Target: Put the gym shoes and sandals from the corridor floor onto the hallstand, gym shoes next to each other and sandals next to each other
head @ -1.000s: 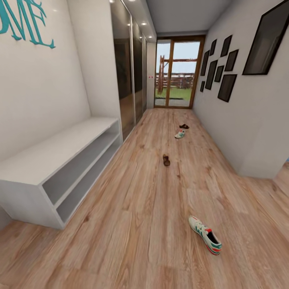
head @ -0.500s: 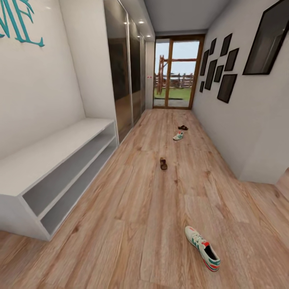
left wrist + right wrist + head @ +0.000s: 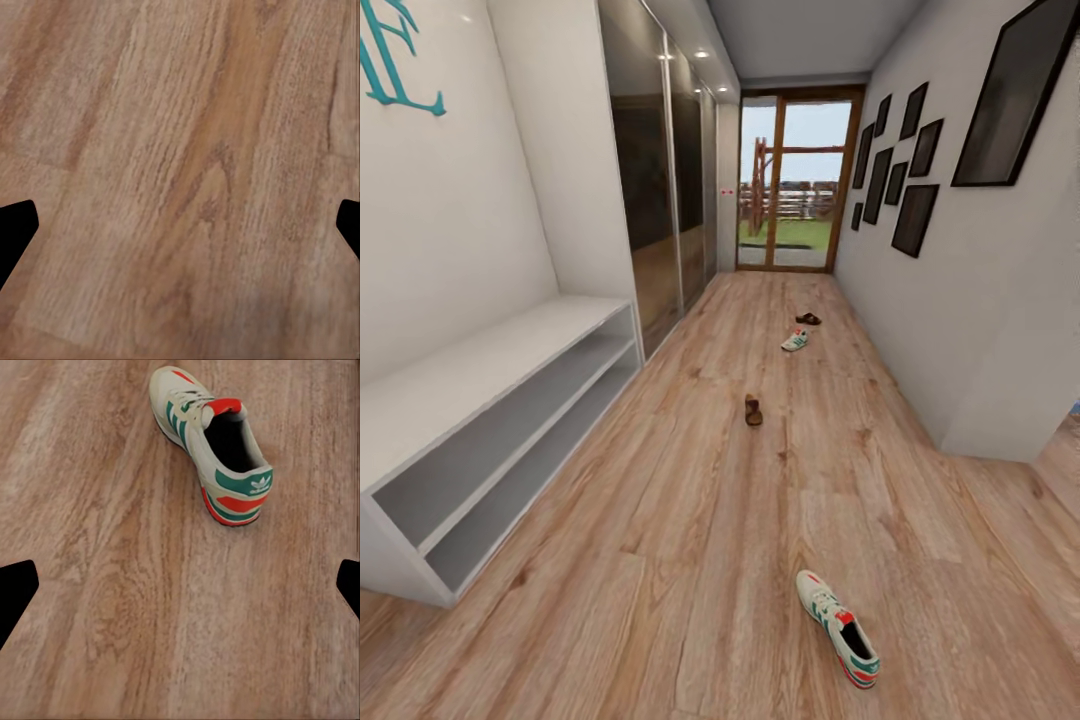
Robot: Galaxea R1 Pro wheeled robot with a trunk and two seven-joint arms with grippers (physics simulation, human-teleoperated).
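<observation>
Right now all four shoes lie on the floor (image 3: 690, 560), none on the rack (image 3: 480, 420) along the left wall. Nearest is a sneaker (image 3: 838, 628), upright on its sole, toe pointing down the corridor; the right wrist view shows it too (image 3: 214, 446), heel collar open. A sandal (image 3: 753, 410) sits mid-corridor; the other sneaker (image 3: 794, 341) and sandal (image 3: 808, 319) lie close together farther on.

I'd judge the sneaker light, its upper soft but its sole stiff; pinching the heel collar or the sides at mid-foot looks safest. The flat sandals will be harder to get under.

Both arms' fingers show only as dark tips at the frame edges, spread wide and grasping nothing.
</observation>
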